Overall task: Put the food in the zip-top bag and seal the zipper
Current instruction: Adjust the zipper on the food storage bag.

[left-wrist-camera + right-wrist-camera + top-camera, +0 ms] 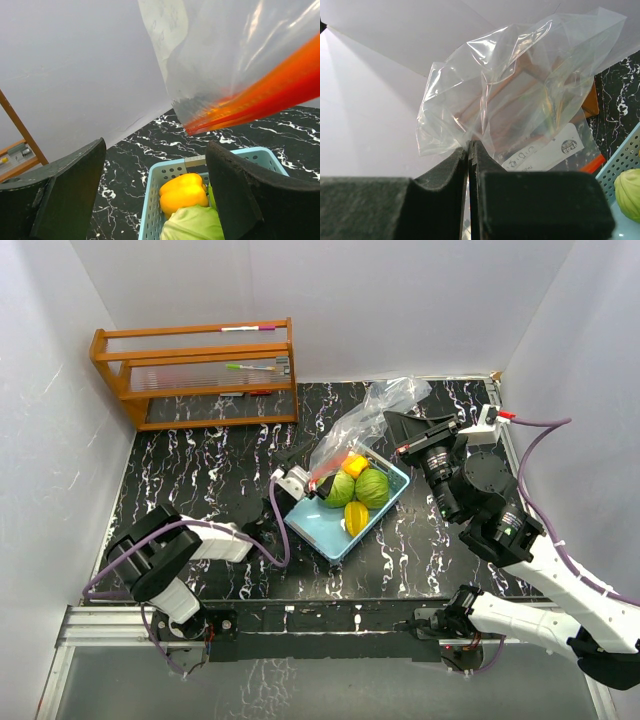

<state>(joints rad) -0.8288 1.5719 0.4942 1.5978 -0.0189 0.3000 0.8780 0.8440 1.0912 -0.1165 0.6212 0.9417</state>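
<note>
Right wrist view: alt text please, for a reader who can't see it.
The right gripper is shut on a fold of the clear, crumpled zip-top bag, holding it up against a white wall. At lower right are a bit of the red zipper and a corner of the light blue tray with a green food piece in it.

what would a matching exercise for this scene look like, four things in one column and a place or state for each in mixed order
Things
1. right gripper
2. left gripper
3. yellow pepper
4. wooden rack

Places or states
A. lying in the light blue tray
B. shut on the zip-top bag
C. at the far left of the table
D. open, just below the zipper

Pairs: 1-B, 2-D, 3-A, 4-C
</note>
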